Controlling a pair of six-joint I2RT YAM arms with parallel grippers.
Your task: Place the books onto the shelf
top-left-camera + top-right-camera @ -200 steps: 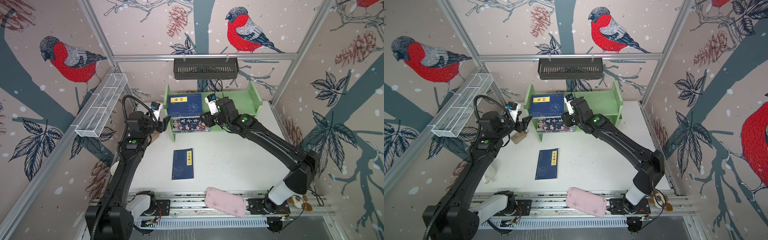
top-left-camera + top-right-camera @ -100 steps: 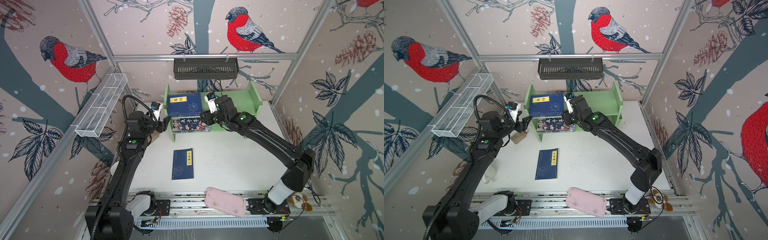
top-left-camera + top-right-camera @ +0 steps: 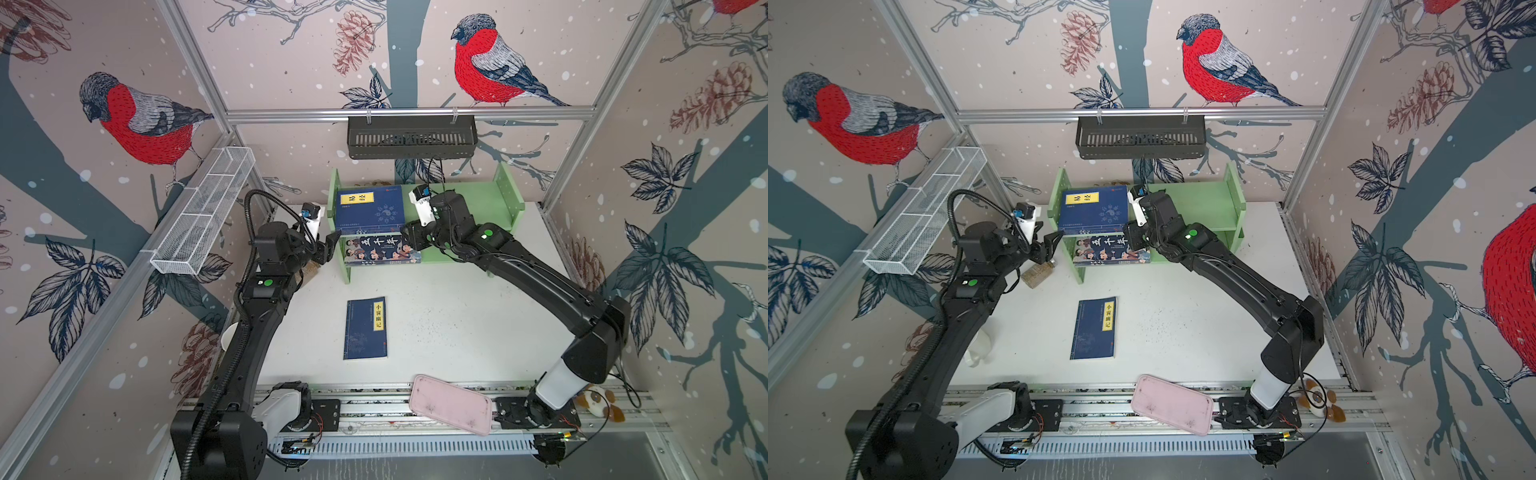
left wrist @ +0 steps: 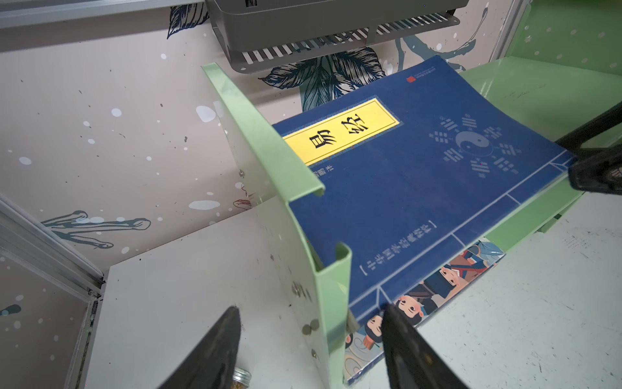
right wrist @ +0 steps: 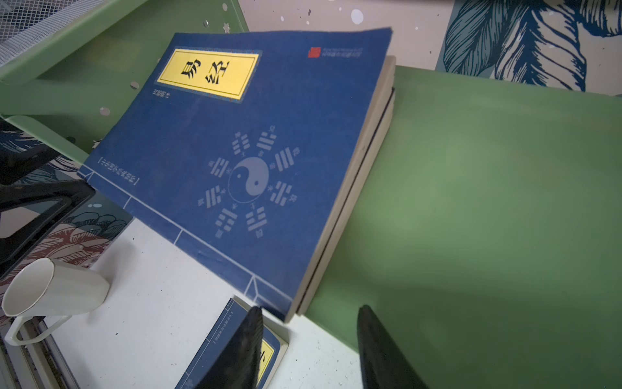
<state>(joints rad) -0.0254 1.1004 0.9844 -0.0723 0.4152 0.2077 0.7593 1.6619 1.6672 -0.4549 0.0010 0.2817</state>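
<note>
The left gripper (image 3: 328, 250), fingers spread and empty, sits at the left end panel of the green shelf (image 3: 469, 199), upper centre in both top views. The right gripper (image 3: 409, 237), also spread and empty, hovers just beside the stacked navy books (image 3: 370, 208) on the upper tier. A cartoon book (image 3: 380, 250) lies on the tier below. One navy book (image 3: 365, 328) lies on the table (image 3: 457, 324), lower centre.

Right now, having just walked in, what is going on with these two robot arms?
They are putting books onto the light green metal two-tier shelf. A stack of navy-blue paperbacks lies on its upper tier, a larger cartoon-cover book on the lower. One navy-blue paperback with a yellow label is flat on the white table, unshelved. The left gripper is open by the shelf's left panel, the right gripper open beside the stack; both empty.
</note>
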